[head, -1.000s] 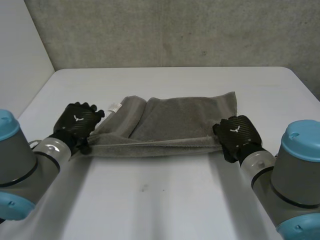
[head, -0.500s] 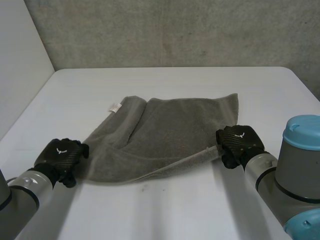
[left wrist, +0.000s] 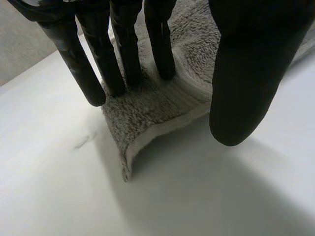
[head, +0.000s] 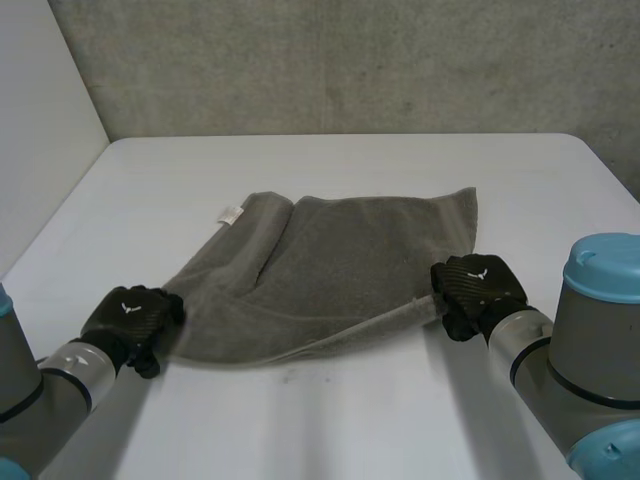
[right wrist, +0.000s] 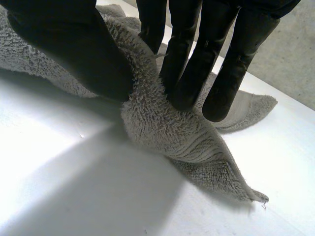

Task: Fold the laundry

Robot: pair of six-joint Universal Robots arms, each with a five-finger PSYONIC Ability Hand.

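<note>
Fingers [right wrist: 189,69] of the right hand [head: 478,285] pinch the towel [head: 340,260] corner. The left hand [head: 130,318] lies straight-fingered on its corner, ungripped, and likely needs a grasp before folding.

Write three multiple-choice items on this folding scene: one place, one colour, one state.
1. Where on the towel is the white label?
A. far left corner
B. middle
C. near right corner
2. What colour is the towel?
A. blue
B. grey
C. red
3. What is the right robot hand doing?
A. lying flat on bare table
B. hovering open
C. pinching the towel
Answers: 1 A, it lies at the far corner on the left arm's side; 2 B, its pile is grey in every view; 3 C, thumb and fingers squeeze a fold of towel.
</note>
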